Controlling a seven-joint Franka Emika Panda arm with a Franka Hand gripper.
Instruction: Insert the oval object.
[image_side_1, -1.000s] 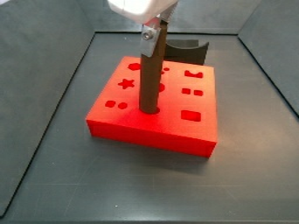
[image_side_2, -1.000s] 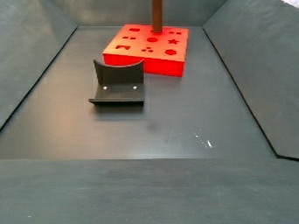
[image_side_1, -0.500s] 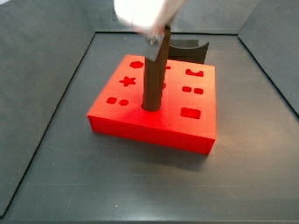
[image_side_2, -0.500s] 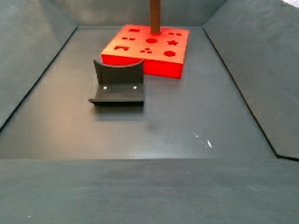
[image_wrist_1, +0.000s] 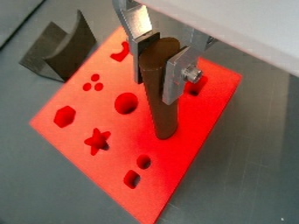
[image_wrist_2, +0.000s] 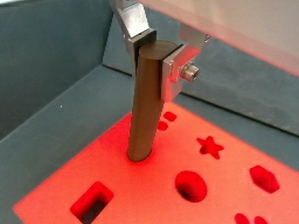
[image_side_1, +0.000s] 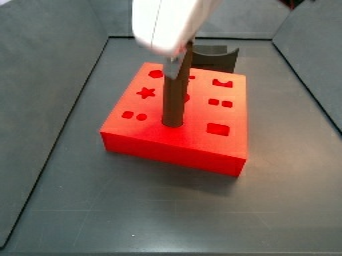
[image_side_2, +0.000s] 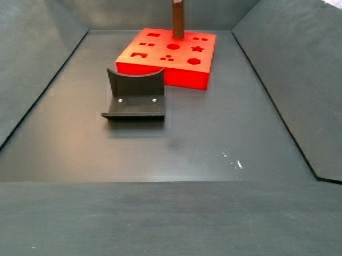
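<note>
The oval object is a long brown peg (image_wrist_1: 159, 105) standing upright with its lower end in a hole in the red block (image_wrist_1: 193, 131). It also shows in a wrist view (image_wrist_2: 145, 109) and in both side views (image_side_1: 174, 95) (image_side_2: 177, 18). My gripper (image_wrist_1: 158, 74) is shut on the peg's top, with a silver finger (image_wrist_1: 177, 77) on each side and the dark pads against it. In a side view the gripper (image_side_1: 171, 48) is a blurred white shape above the block (image_side_1: 174, 140). In the other side view it is out of frame.
The red block (image_side_2: 167, 60) has several shaped holes, among them a star (image_wrist_1: 97, 138) and a round one (image_wrist_1: 125, 103). The dark fixture (image_side_2: 134, 95) stands on the grey floor beside the block and shows behind it in a side view (image_side_1: 214, 58). Sloped bin walls surround the floor.
In the side view the gripper's white body has come lower over the peg and is blurred. The peg stays upright in the same hole.
</note>
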